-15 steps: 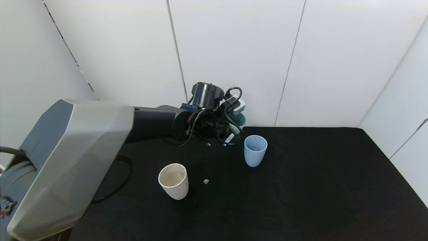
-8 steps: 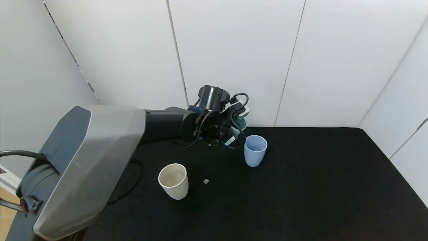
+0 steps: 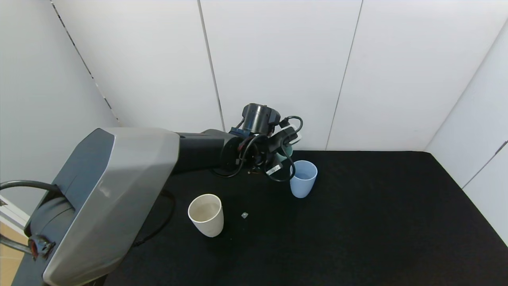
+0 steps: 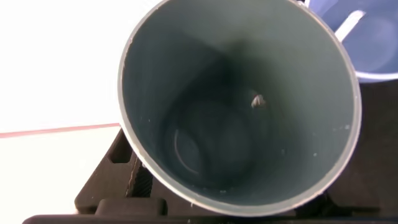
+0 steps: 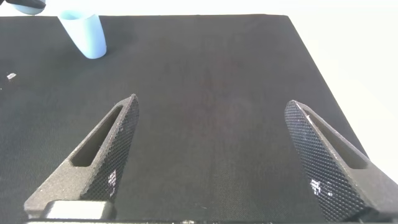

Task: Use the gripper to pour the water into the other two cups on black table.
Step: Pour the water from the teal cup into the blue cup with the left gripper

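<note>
My left gripper (image 3: 282,155) is shut on the teal-green cup (image 3: 288,149) and holds it tilted just behind and left of the pale blue cup (image 3: 303,179), above the black table (image 3: 377,222). In the left wrist view the teal cup's open mouth (image 4: 249,124) fills the frame, with the blue cup's rim (image 4: 373,43) right beside it. A faint curved glint of water (image 4: 186,148) lies low inside the teal cup. The cream cup (image 3: 205,215) stands upright nearer me, to the left. My right gripper (image 5: 211,102) is open and empty over bare table, out of the head view.
A small pale scrap (image 3: 244,215) lies on the table right of the cream cup. White wall panels (image 3: 278,59) stand close behind the table's far edge. The blue cup also shows far off in the right wrist view (image 5: 84,34).
My left arm has turned its gripper with the teal cup, hardly moving it from its place beside the blue cup. Both standing cups have stayed put.
</note>
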